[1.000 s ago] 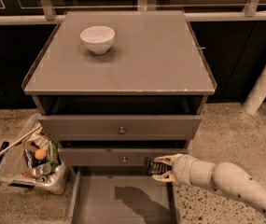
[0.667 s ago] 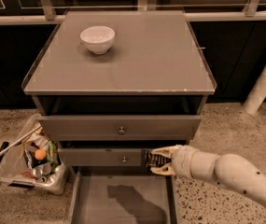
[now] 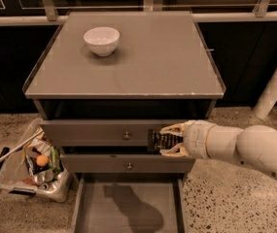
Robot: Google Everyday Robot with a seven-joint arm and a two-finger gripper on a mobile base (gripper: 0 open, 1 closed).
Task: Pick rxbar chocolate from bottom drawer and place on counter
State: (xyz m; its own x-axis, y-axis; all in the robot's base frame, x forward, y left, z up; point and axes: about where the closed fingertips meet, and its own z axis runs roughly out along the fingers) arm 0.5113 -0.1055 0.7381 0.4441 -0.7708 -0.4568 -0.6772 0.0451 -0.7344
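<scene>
bottom drawer [image 3: 94, 205]: nearest item, pulled out at the foot of the cabinet, its grey floor bare apart from a shadow; the bar is not in it. gripper [image 3: 169, 141]: cream-coloured, reaching in from the right on a thick pale arm [image 3: 254, 149], its two fingers closed part way on the rxbar chocolate [image 3: 160, 140], one above and one below. the black wrapped bar is held clear of any surface, in front of the right part of the top drawer [image 3: 99, 132] face, above the middle drawer [image 3: 104, 164] and below the counter's front edge. bin [image 3: 36, 166]: clear tub of mixed rubbish on the floor, left of the cabinet. counter [image 3: 147, 62]: flat grey top, chipped along the front edge. white bowl [image 3: 101, 40]: stands near the counter's rear left corner. step in hand, by judgement: the pick is made and the lift is under way. the next move calls for more height to clear the overhanging front edge, then a reach inward over the bare right side, well away from the bowl, before release. change noted: a second ago the gripper and bar were level with the middle drawer face; they now sit higher, at the top drawer face.
</scene>
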